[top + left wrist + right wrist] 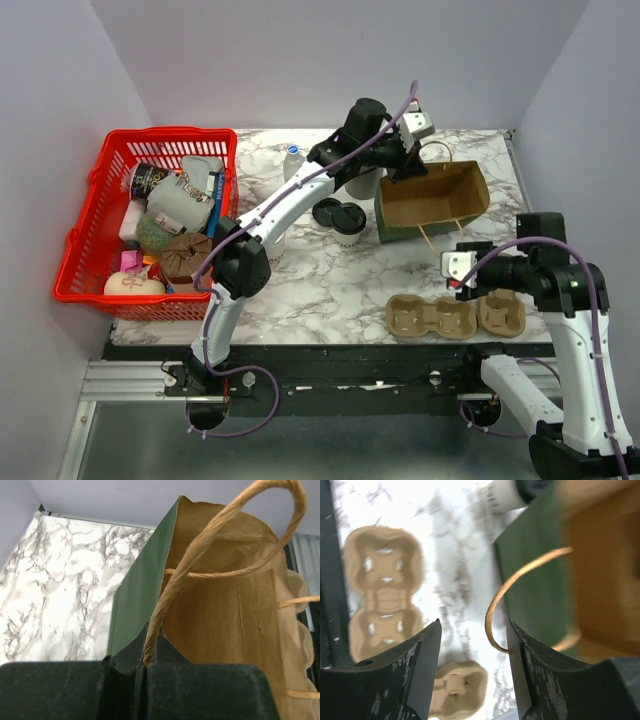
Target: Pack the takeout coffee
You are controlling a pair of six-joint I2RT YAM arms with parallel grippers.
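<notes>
The takeout coffee (348,222), a cream-white cup with a black lid, stands on the marble table just left of the paper bag (432,200). The bag is green outside and brown inside, and its mouth is open. My left gripper (405,152) is above the bag's far left corner. It is shut on the bag's twine handle (165,595), which runs up from between the fingers (145,661). My right gripper (455,270) is open, in front of the bag and apart from the cup. The bag's near handle (495,605) loops between its fingers (474,645), close to the right one.
Pulp cup carriers (455,315) lie near the front edge and show under the right gripper (382,580). A loose black lid (326,211) and a plain cream cup (362,186) sit by the coffee, a water bottle (292,160) behind. A full red basket (90,235) stands at the left.
</notes>
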